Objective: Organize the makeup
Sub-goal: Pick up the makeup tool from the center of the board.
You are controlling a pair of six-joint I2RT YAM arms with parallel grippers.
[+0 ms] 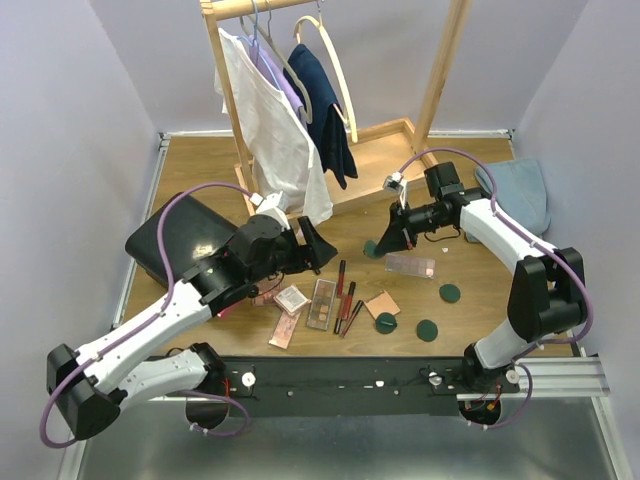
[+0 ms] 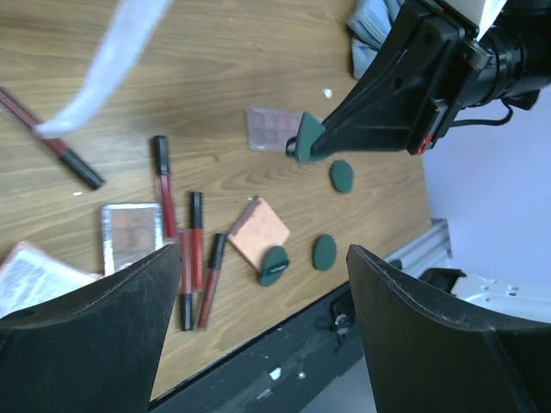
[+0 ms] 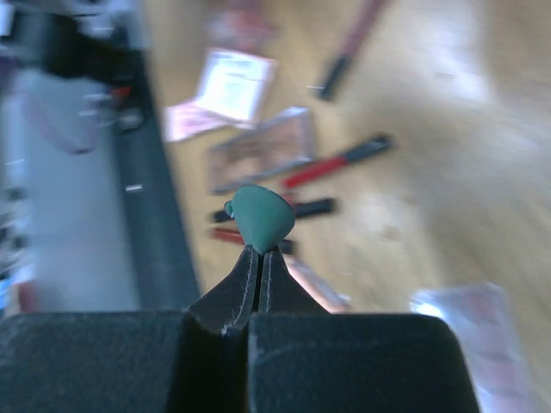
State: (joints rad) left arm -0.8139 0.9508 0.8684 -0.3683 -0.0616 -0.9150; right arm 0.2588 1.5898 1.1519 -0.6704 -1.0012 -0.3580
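My right gripper (image 1: 383, 246) is shut on the edge of a dark-green disc (image 1: 371, 250), held above the table; the disc also shows in the right wrist view (image 3: 263, 217) and the left wrist view (image 2: 306, 138). My left gripper (image 1: 318, 247) is open and empty, hovering above the makeup cluster. Below it lie an eyeshadow palette (image 1: 322, 303), dark-red tubes (image 1: 346, 300), a peach compact (image 1: 382, 304) with a green disc (image 1: 386, 322) at its edge, and two more discs (image 1: 427, 330), (image 1: 450, 293). Another palette (image 1: 410, 266) lies under the right gripper.
A black case (image 1: 175, 240) sits at the left beside my left arm. A blue cloth (image 1: 522, 195) lies at the far right. A wooden clothes rack (image 1: 385, 150) with hanging garments (image 1: 280, 130) stands at the back. A pink palette (image 1: 285, 330) lies near the front rail.
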